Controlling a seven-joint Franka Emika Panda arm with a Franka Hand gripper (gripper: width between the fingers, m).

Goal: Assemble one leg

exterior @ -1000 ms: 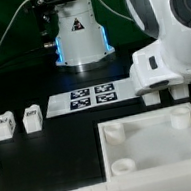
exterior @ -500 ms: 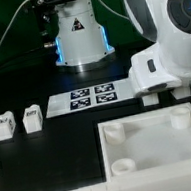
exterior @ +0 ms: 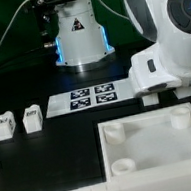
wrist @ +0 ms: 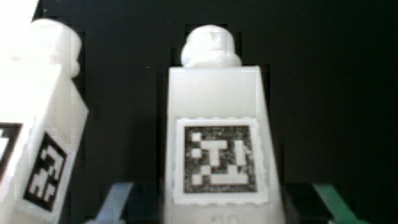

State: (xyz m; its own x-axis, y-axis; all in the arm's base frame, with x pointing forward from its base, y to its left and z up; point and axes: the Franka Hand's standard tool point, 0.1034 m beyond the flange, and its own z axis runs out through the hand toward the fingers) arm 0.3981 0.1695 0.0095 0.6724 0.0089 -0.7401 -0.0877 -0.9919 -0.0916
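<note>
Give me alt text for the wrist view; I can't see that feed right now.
A white leg with a black-and-white tag sits between the fingers of the open gripper, with a gap showing on each side. A second leg, also tagged, is close beside it and partly cut off by the picture's edge.

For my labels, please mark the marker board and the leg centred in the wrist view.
marker board (exterior: 92,96), exterior view, middle, between its tags.
leg (wrist: 219,130), wrist view, upper part of its tag.
</note>
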